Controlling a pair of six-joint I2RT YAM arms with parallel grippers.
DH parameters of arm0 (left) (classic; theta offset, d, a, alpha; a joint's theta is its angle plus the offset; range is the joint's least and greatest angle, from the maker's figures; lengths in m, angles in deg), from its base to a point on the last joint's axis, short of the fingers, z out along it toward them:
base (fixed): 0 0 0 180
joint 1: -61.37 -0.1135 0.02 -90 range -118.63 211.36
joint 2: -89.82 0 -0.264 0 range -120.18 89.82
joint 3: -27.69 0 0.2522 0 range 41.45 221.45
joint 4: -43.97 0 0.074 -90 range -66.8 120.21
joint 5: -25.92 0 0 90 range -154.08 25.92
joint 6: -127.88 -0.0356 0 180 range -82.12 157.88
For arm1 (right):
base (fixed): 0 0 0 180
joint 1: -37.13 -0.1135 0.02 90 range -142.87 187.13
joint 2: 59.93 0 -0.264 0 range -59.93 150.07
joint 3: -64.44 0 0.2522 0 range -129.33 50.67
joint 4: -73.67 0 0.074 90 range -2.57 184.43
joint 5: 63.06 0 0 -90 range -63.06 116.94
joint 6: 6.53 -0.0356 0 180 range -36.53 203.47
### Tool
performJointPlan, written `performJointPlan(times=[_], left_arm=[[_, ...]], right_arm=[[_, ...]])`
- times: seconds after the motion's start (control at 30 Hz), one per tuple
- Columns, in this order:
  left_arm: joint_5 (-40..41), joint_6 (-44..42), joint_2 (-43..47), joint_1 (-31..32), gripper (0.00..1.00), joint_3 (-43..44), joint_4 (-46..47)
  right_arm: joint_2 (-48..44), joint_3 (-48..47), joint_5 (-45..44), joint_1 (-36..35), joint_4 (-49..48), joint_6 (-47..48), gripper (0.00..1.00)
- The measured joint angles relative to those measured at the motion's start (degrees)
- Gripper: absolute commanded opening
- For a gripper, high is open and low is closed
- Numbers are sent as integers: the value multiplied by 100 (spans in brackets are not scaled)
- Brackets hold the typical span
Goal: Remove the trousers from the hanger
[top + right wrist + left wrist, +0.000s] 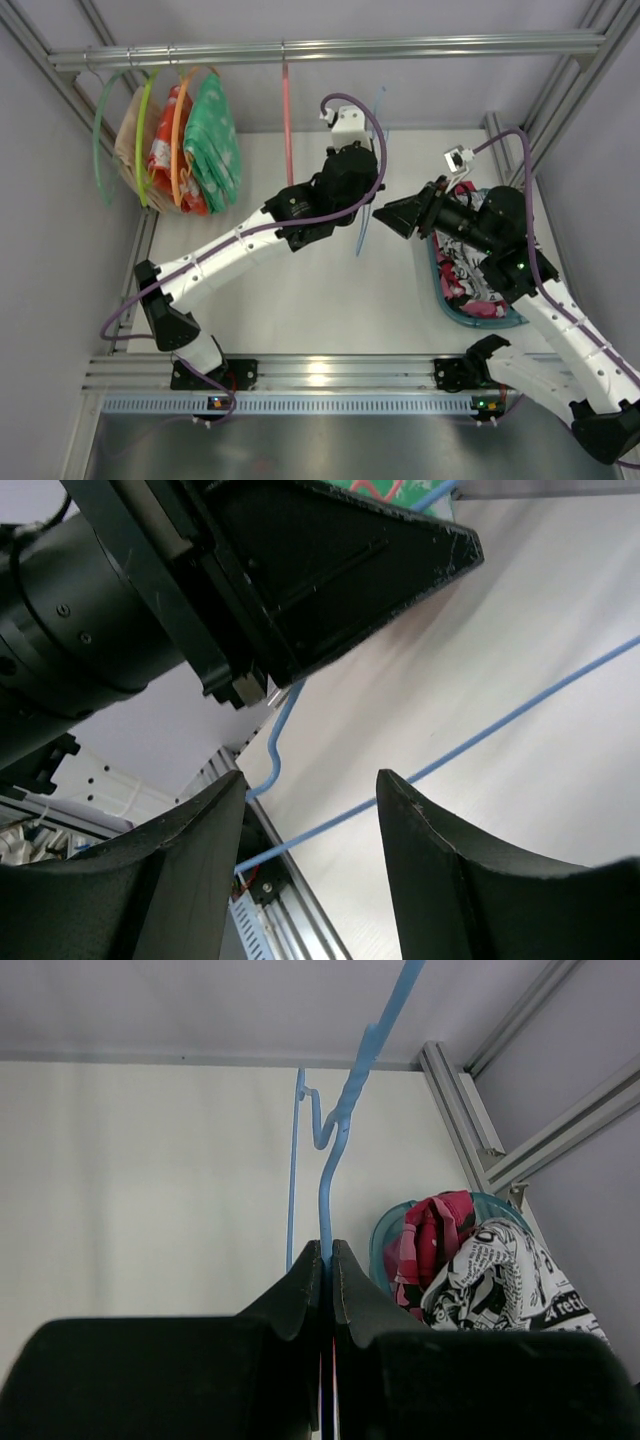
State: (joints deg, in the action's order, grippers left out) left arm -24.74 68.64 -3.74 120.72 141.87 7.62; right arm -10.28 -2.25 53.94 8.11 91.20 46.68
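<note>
Left jaws clamped the thin light-blue hanger [323,1205]; right jaws stood apart nearby. White newsprint-patterned fabric trousers [490,1275] lay in the teal basket [376,1245], so easing away without snagging seemed wise.

Hanger [323,1205] top beyond the upper edge, lower stretch behind the left claw [328,1252].
</note>
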Motion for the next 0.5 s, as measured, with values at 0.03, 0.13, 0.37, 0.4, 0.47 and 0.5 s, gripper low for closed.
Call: performJointPlan(times=[0.03,0.13,0.37,0.4,0.47,0.5], left_arm=[[52,-98,9,0,0,17,31],[243,-470,44,-2,0,96,286],[431,-1054,37,-240,0,610,782],[444,-1102,9,-326,0,737,844],[470,-1145,-101,-520,0,1012,949],[479,-1150,-186,-654,0,1174,979]], right_arm=[[-46,-2,-4,2,42,31,57],[-92,-28,-17,44,136,116,58],[-90,-190,-87,144,328,267,60],[-87,-216,-103,151,332,282,60],[-83,-267,-114,179,363,319,60],[-85,-280,-140,184,356,330,60]])
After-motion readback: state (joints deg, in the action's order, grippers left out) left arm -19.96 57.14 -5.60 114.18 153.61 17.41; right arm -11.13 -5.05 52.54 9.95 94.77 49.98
